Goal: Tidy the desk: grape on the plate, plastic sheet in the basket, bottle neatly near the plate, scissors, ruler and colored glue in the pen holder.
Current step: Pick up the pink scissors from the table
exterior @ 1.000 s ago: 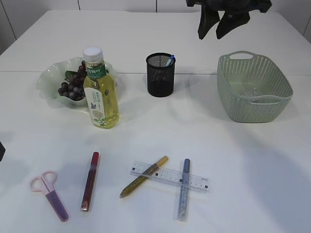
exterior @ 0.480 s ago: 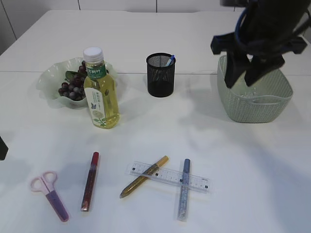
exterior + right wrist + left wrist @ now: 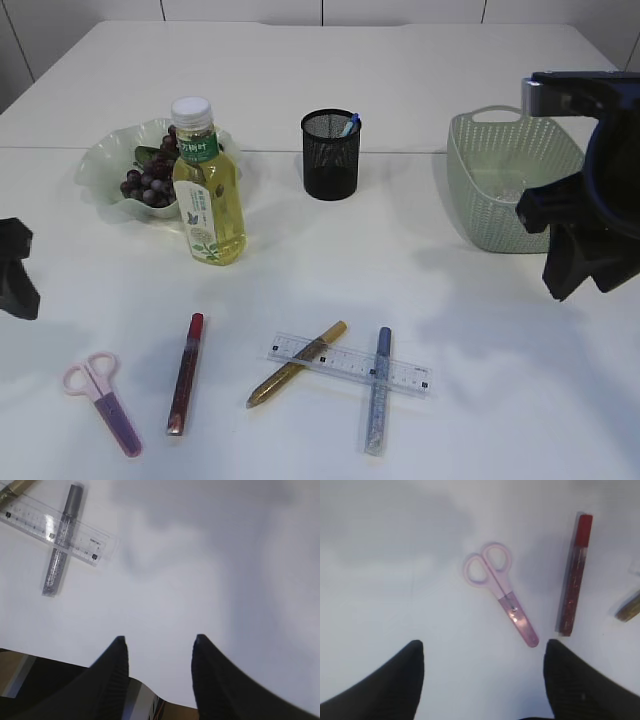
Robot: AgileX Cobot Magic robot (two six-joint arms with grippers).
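right tool (image 3: 585, 275) dropped from basket (image 3: 480, 215) toward table.

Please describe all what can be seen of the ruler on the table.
The ruler is a clear, flat plastic strip with printed black marks and small dark squares near its ends. It lies on the white table, near the front edge, running left to right with its right end slightly nearer the camera. The gold glue pen crosses its left end and the silver-blue glue pen crosses its right part; both touch it. In the right wrist view the silver pen seems to lie under the ruler. No gripper touches it.
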